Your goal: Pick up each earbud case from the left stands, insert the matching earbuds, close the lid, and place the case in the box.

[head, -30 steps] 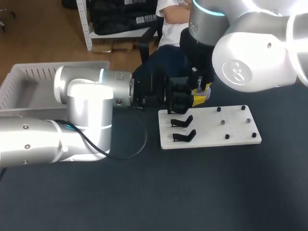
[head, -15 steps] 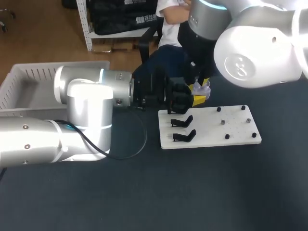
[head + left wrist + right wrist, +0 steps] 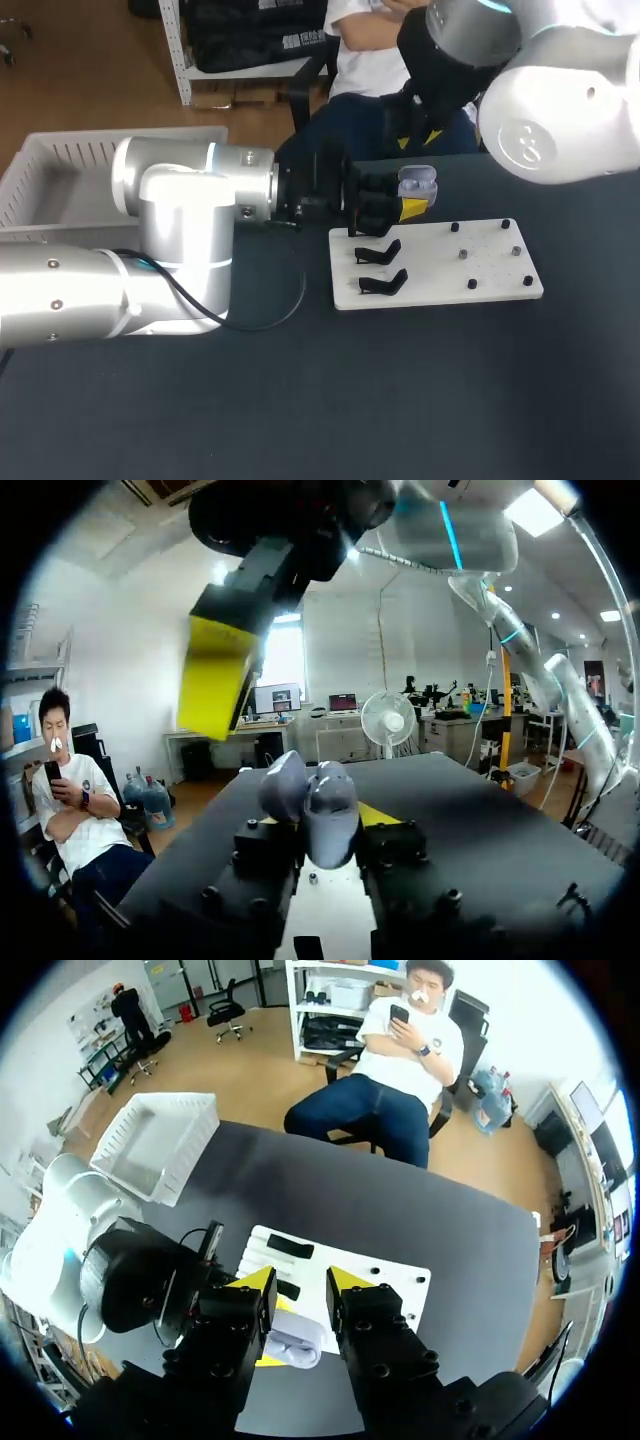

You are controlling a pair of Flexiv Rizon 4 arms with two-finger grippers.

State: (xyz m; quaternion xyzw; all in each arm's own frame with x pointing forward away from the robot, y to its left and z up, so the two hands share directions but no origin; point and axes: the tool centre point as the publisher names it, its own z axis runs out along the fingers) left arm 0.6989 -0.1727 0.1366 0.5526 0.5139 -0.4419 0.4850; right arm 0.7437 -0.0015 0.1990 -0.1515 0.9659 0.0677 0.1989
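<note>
A pale lavender earbud case [image 3: 418,182] sits between the yellow tips of my left gripper [image 3: 408,203], which is shut on it just behind the white stand board [image 3: 440,268]. In the left wrist view the case [image 3: 320,810] shows two rounded halves that seem hinged apart. My right gripper [image 3: 420,136] hangs open and empty above and behind the case. Its yellow fingertip [image 3: 222,675] looms over the case in the left wrist view. From the right wrist view, the open right gripper [image 3: 300,1285] looks straight down on the case [image 3: 295,1345]. Two black stands [image 3: 380,266] on the board's left side are bare.
Several small dark pegs [image 3: 490,254] stand on the board's right half. A white slatted box [image 3: 60,175] sits at the table's far left, also seen as the box [image 3: 160,1145] in the right wrist view. A black cable [image 3: 290,290] loops beside my left arm.
My right arm has lifted up and back to the right, off the case, uncovering it in the left gripper. The left arm has stayed still.
</note>
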